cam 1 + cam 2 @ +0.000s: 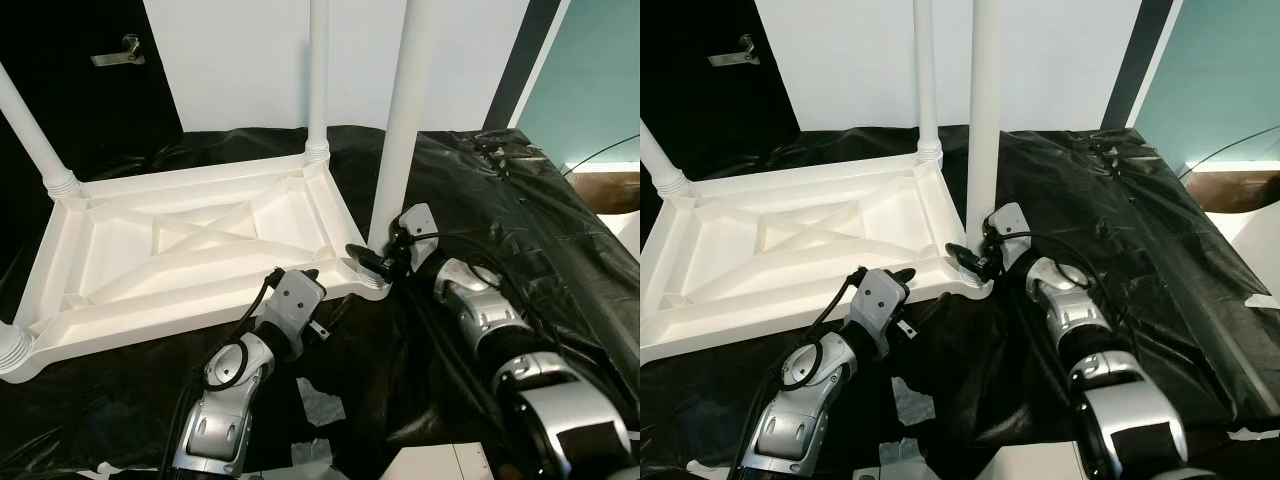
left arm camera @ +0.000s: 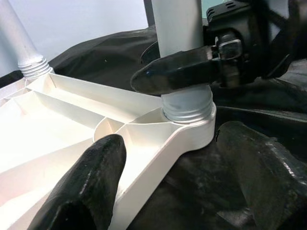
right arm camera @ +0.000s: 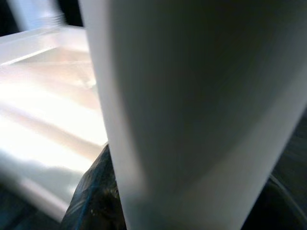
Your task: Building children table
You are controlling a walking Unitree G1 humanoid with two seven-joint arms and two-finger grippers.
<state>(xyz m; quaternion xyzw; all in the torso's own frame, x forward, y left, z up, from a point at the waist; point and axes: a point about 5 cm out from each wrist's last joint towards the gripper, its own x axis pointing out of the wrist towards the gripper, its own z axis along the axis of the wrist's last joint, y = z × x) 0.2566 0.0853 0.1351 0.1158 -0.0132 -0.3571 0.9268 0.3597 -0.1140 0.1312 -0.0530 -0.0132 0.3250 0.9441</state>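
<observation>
A white plastic children's table (image 1: 190,250) lies upside down on a black sheet. Legs stand up from its far left corner (image 1: 30,130) and far right corner (image 1: 318,80). A third leg (image 1: 400,130) stands in the near right corner socket (image 2: 188,112). My right gripper (image 1: 375,258) is shut on this leg just above the socket, one finger (image 2: 177,72) crossing its front. My left gripper (image 1: 325,295) is open astride the table's near rim beside that corner. One finger (image 2: 86,191) rests inside the frame, the other (image 2: 259,177) outside over the sheet.
The black plastic sheet (image 1: 520,220) covers the work table, wrinkled on the right. A black door with a handle (image 1: 120,50) stands at the back left, a teal panel (image 1: 590,80) at the right. White tape scraps (image 1: 320,405) lie near my left arm.
</observation>
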